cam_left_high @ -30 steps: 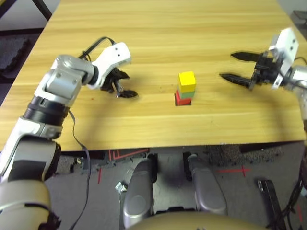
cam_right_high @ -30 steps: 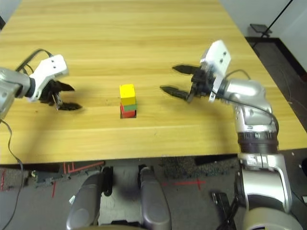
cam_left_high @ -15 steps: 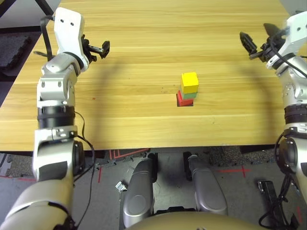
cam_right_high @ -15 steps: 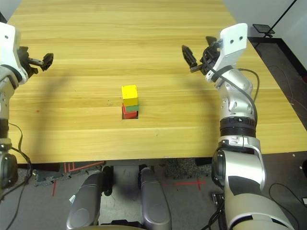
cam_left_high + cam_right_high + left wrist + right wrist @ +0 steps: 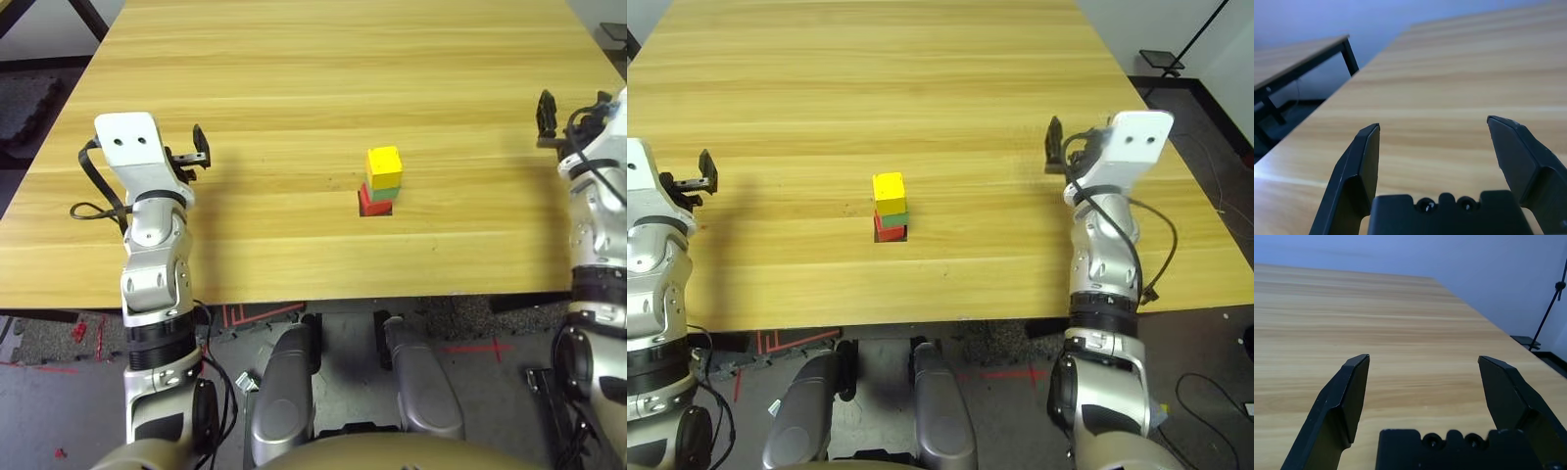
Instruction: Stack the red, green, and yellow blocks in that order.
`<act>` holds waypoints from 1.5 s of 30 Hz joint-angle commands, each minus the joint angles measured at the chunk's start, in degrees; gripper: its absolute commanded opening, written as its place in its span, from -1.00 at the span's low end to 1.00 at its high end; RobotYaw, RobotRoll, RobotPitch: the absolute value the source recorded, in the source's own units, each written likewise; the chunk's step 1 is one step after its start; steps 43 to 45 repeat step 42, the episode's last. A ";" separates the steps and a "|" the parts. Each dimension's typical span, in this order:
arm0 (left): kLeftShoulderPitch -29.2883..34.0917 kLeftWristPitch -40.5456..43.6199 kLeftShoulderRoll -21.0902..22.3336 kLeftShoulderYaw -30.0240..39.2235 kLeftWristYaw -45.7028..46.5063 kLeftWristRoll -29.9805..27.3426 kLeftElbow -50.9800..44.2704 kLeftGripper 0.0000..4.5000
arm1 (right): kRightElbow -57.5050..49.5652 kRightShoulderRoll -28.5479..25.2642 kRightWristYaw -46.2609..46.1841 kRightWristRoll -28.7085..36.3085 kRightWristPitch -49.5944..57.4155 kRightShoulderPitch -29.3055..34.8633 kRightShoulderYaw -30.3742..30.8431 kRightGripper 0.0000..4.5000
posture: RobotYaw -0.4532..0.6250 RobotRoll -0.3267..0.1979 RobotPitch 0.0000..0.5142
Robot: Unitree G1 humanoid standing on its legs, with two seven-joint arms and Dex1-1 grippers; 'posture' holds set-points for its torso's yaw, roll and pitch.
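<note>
The three blocks stand in one small tower near the middle of the table: the yellow block (image 5: 384, 164) on top, the green block (image 5: 386, 191) under it, the red block (image 5: 370, 204) at the bottom on the wood. My left gripper (image 5: 199, 147) is far to the tower's left, open and holding nothing, its fingers (image 5: 1364, 152) spread wide over bare wood. My right gripper (image 5: 1054, 145) is far to the tower's right, also open, and nothing lies between its fingers (image 5: 1352, 387). Both grippers point away across the table.
The wooden table (image 5: 294, 59) stretches wide beyond the tower. Its front edge (image 5: 392, 292) runs just below both forearms. A dark second table (image 5: 1303, 58) stands off the left side. A black stand (image 5: 1552, 298) rises off the right side.
Both arms have moved outward from the tower toward the table's left and right edges and now stand upright at its sides. The tower has not moved.
</note>
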 commanded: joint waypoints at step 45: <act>1.05 -5.96 -0.82 0.16 1.75 -0.07 0.80 0.98 | 7.31 -8.89 1.76 1.00 -3.30 0.74 -8.11 1.00 | 0.33 0.56 0.10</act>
